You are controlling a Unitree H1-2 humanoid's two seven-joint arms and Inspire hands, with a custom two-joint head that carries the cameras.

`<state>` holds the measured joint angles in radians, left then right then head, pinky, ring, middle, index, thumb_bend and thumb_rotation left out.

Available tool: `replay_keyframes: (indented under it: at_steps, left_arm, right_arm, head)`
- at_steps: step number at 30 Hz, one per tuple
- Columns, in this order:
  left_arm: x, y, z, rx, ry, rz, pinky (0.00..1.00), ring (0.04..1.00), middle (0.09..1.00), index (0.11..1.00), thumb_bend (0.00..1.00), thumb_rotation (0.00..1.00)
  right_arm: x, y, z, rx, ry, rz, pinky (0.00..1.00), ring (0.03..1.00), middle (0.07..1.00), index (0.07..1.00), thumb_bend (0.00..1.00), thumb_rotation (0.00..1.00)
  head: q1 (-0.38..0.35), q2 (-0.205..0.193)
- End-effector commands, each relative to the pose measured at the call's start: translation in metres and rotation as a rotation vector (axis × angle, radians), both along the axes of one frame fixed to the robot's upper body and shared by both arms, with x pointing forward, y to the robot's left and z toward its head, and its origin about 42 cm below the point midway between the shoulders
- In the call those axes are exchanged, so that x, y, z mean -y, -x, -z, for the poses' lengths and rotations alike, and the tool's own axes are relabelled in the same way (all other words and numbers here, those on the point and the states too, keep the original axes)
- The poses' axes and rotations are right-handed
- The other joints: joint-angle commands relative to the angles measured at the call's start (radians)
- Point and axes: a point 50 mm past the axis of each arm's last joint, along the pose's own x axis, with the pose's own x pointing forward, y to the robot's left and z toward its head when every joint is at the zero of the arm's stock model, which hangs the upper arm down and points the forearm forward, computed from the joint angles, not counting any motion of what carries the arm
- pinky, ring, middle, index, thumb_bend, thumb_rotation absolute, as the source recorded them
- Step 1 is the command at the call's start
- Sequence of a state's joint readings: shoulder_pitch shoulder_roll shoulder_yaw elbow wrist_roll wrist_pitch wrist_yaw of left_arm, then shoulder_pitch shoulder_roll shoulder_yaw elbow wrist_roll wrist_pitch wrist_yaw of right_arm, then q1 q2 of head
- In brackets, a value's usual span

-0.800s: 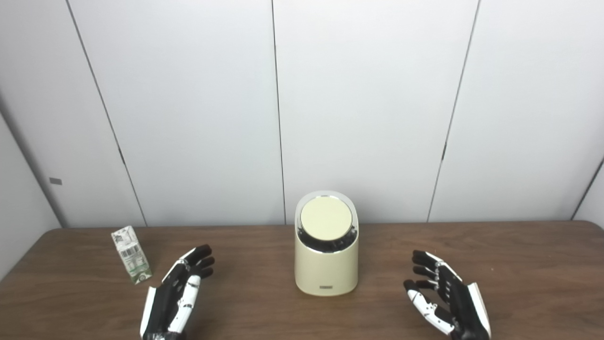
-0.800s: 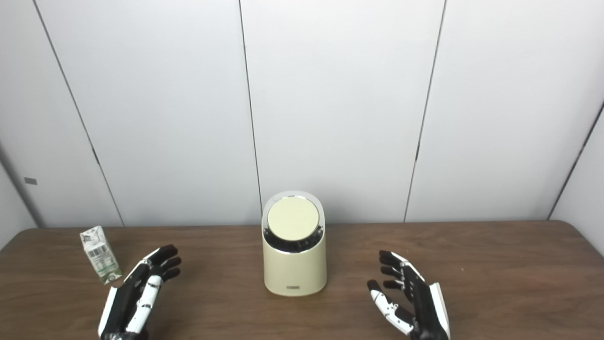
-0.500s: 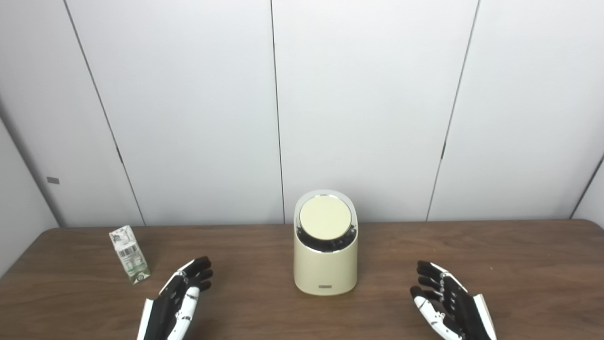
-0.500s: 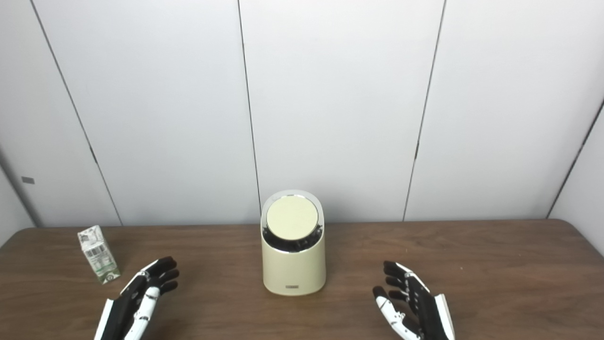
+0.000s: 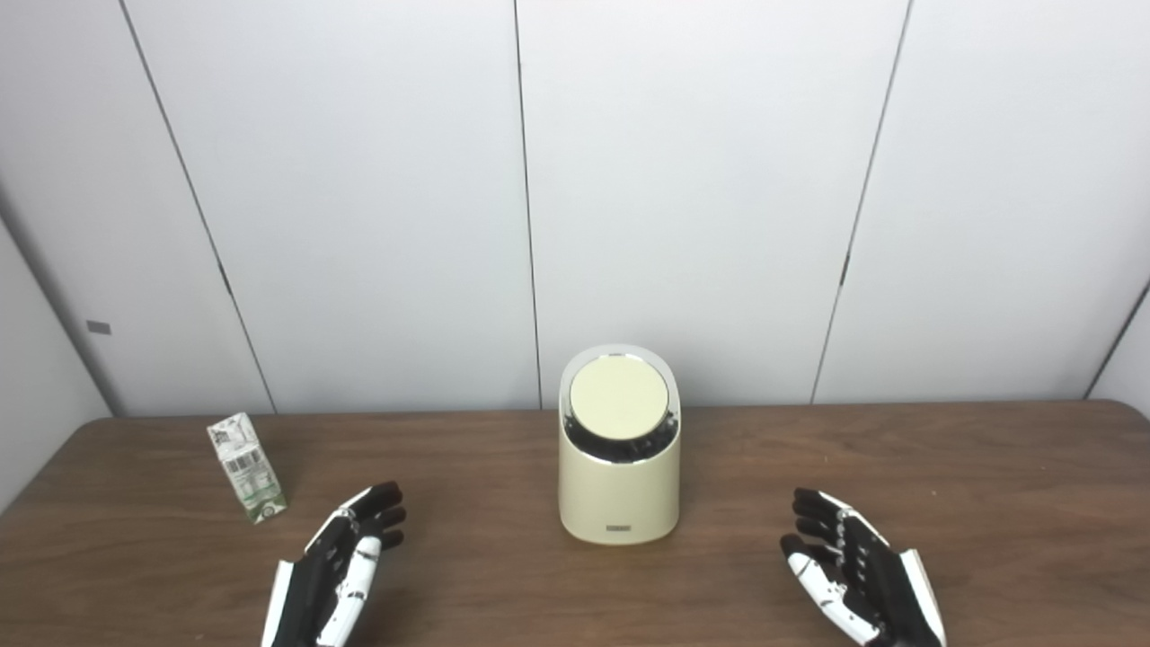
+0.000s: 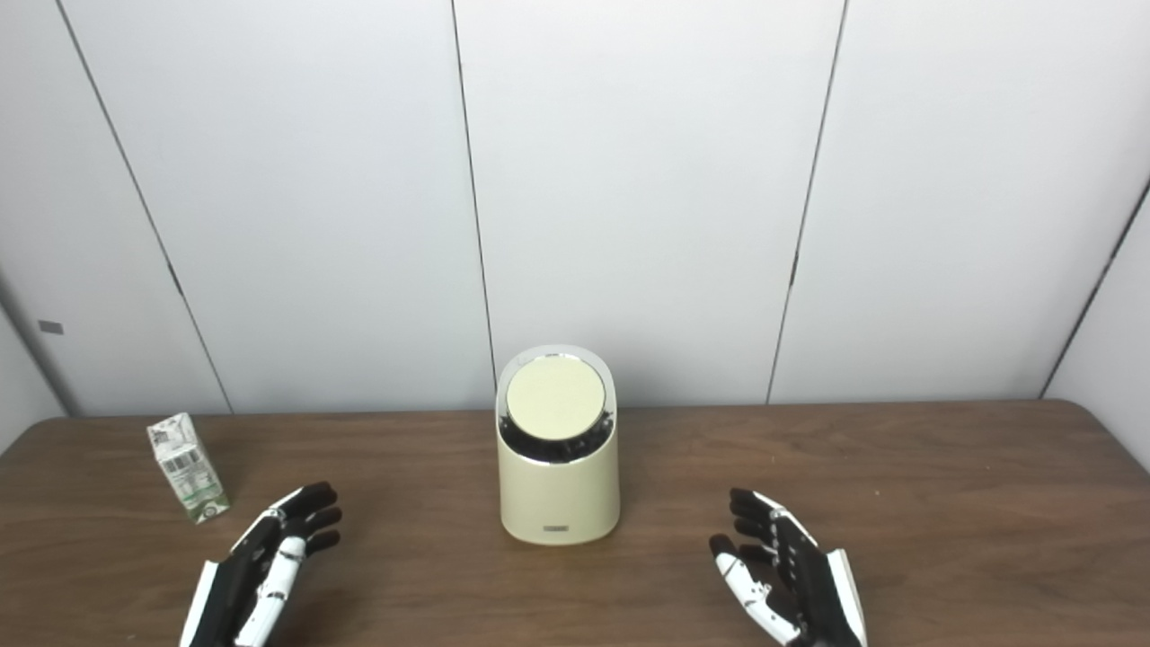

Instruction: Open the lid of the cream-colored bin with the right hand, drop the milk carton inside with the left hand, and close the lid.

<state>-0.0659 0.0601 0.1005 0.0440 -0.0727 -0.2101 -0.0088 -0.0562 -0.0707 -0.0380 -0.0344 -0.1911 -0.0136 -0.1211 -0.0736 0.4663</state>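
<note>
Centrally, the cream-colored bin (image 5: 619,467) stood on the tabletop (image 5: 988,485) with its lid (image 5: 619,397) down. The milk carton (image 5: 246,467) stood upright, far left. The left hand (image 5: 337,571) and right hand (image 5: 853,575) hovered spread, holding nothing, both apart from the bin.

From my seat the desk (image 5: 988,485) lies bare between each hand and the bin (image 5: 618,485). My right hand (image 5: 858,580), fingers spread and holding nothing, has a clean lane toward 10 o'clock to the bin's lid (image 5: 619,397). My left hand (image 5: 337,571), also spread and holding nothing, has the carton (image 5: 245,467) near it at 10 o'clock, upright, with nothing between. The bin stands alone mid-desk, well apart from the carton; only the wall (image 5: 701,198) closes in behind it.
</note>
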Motion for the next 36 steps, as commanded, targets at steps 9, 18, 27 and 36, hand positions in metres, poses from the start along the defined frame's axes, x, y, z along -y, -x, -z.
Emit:
replay_keyframes:
  at_steps: [9, 18, 27, 36]
  left_arm:
    - [0.008, 0.014, 0.014, -0.040, 0.059, 0.018, 0.71, 0.783, 0.809, 0.800, 0.20, 0.51]
    - [0.013, 0.015, 0.013, -0.036, 0.083, 0.033, 0.70, 0.774, 0.810, 0.810, 0.21, 0.46]
    - [0.013, 0.015, 0.014, -0.037, 0.085, 0.040, 0.70, 0.783, 0.818, 0.819, 0.22, 0.49]
    - [0.013, 0.014, 0.014, -0.034, 0.093, 0.043, 0.71, 0.783, 0.812, 0.812, 0.22, 0.49]
  right_arm:
    - [-0.002, -0.007, -0.044, 0.105, 0.144, -0.039, 0.74, 0.830, 0.848, 0.833, 0.30, 0.74]
    - [-0.005, -0.064, -0.106, 0.230, 0.298, -0.068, 0.79, 0.872, 0.891, 0.897, 0.60, 0.86]
    - [-0.037, -0.116, -0.157, 0.255, 0.395, -0.072, 0.77, 0.887, 0.948, 0.948, 0.78, 0.72]
    - [-0.062, -0.148, -0.168, 0.237, 0.499, -0.040, 0.78, 0.922, 0.988, 0.989, 0.87, 0.57]
  head:
    - [0.004, -0.002]
    - [0.013, 0.000]
    - [0.012, 0.000]
    - [0.012, 0.000]
